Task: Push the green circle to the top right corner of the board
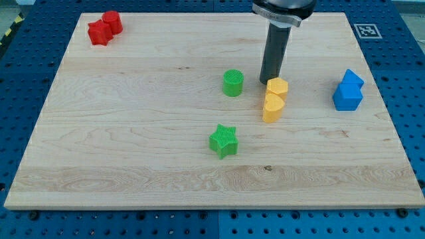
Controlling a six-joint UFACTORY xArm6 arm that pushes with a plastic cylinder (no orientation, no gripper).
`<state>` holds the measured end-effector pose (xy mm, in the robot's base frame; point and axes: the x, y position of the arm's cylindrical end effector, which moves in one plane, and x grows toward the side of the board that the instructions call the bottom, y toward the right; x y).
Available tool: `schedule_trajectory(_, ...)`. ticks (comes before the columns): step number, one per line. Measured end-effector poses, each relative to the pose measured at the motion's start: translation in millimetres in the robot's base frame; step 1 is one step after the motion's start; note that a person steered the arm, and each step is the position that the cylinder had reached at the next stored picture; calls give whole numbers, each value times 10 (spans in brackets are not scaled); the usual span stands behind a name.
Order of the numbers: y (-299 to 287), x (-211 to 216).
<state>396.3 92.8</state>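
Observation:
The green circle stands on the wooden board a little right of centre, in the upper half. My tip touches down just to the right of the green circle, with a small gap between them, and right against the upper left of the top yellow block. The rod rises from there to the view's top edge.
A second yellow block sits just below the first. A green star lies below the green circle. Two blue blocks sit together near the right edge. Two red blocks sit together in the top left corner.

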Motion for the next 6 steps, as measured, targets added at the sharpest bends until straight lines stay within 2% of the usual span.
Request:
schedule_trajectory(1, -284, 33)
schedule_trajectory(3, -330, 435)
schedule_trajectory(4, -758, 498)
schedule_trajectory(5, -939, 470)
schedule_trajectory(6, -856, 395)
